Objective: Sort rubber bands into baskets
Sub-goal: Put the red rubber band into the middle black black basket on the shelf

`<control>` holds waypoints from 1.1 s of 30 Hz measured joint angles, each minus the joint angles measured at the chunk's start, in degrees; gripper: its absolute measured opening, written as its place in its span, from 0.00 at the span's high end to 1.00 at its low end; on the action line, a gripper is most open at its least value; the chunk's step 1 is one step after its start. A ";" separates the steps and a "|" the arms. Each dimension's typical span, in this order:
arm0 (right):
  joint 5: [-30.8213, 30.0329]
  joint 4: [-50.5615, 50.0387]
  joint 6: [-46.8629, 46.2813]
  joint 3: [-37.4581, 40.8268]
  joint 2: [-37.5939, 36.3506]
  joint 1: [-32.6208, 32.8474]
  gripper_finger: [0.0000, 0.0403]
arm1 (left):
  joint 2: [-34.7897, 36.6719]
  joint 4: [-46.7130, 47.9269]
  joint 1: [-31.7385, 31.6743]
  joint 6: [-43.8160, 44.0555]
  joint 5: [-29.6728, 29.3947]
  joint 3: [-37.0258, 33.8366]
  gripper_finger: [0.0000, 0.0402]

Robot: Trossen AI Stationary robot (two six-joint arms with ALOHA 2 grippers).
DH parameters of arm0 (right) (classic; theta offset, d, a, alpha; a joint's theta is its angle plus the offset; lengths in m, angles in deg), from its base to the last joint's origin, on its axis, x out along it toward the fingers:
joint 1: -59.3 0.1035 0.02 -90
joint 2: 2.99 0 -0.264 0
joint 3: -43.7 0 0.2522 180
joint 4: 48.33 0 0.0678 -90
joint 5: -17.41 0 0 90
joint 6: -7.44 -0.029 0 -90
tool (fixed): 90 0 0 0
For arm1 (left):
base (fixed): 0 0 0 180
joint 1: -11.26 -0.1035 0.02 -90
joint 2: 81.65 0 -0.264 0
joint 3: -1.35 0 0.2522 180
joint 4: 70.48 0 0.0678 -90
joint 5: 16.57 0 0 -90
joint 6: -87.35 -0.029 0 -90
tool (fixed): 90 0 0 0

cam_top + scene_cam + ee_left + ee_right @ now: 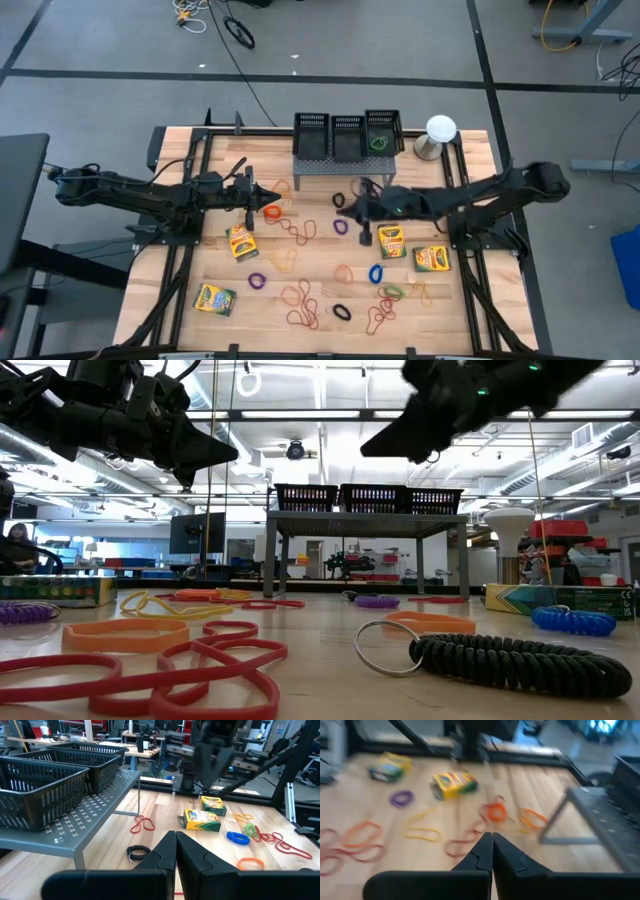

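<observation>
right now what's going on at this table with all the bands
Two robot arms are sorting rubber bands into three black baskets on a grey stand. At this moment neither holds anything: the left hand and the right hand both hover shut above the table. One green band lies in the rightmost basket; most bands lie scattered on the wood among crayon boxes.

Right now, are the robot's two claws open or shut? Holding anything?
Left gripper: shut, holding nothing.
Right gripper: shut, holding nothing.
</observation>
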 joint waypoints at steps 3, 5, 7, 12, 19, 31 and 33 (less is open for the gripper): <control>0.13 8.32 -0.41 4.84 -0.30 2.09 0.98 | -0.02 -0.02 0.00 0.02 0.00 0.00 0.97; -1.19 10.58 -0.40 6.61 -0.30 2.84 0.98 | -0.02 -0.81 -0.02 -0.02 -0.02 0.00 0.97; -2.95 11.00 -0.36 7.24 -0.30 3.19 0.98 | 0.01 -2.78 0.00 0.00 -0.02 0.00 0.97; -3.75 11.63 0.01 9.40 -0.30 3.21 0.98 | 0.02 -5.29 0.04 4.46 0.02 0.03 0.97; -4.11 19.66 -0.40 14.33 -0.28 4.78 0.98 | 0.00 -5.14 0.04 9.56 0.00 0.04 0.97; -4.20 33.22 -1.07 21.86 -0.23 5.45 0.98 | -4.73 17.90 3.73 9.57 -0.95 11.70 0.98; -4.20 34.01 -1.12 21.88 -0.23 5.44 0.98 | -7.91 23.36 6.41 7.41 -4.17 14.93 0.98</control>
